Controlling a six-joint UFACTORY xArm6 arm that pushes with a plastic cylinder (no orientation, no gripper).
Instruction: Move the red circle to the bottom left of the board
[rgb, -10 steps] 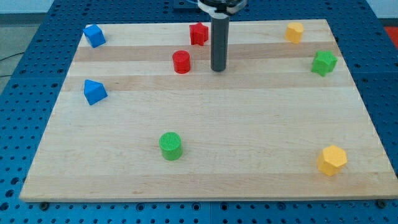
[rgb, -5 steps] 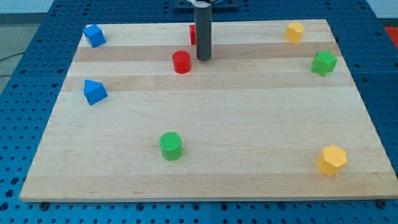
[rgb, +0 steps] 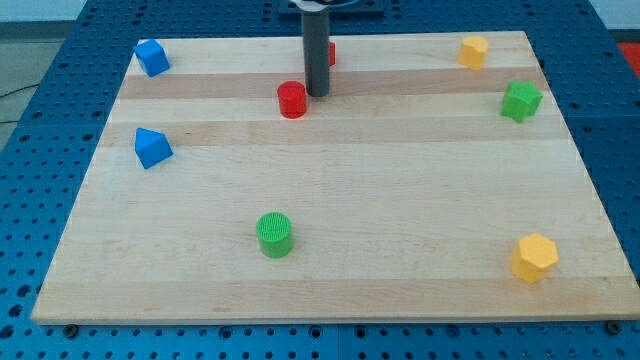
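Observation:
The red circle is a short red cylinder on the wooden board, in the upper middle. My tip is the lower end of the dark rod and stands just to the right of the red circle, close to it; I cannot tell if they touch. A second red block lies behind the rod near the view's top and is mostly hidden by it.
Two blue blocks lie at the left, one near the top corner and one lower. A green cylinder lies at the lower middle. A yellow block and a green block lie upper right, a yellow hexagon lower right.
My tip has moved left and slightly up, from well right of the red circle to just beside it. The rod now covers most of the second red block. The blocks have not moved.

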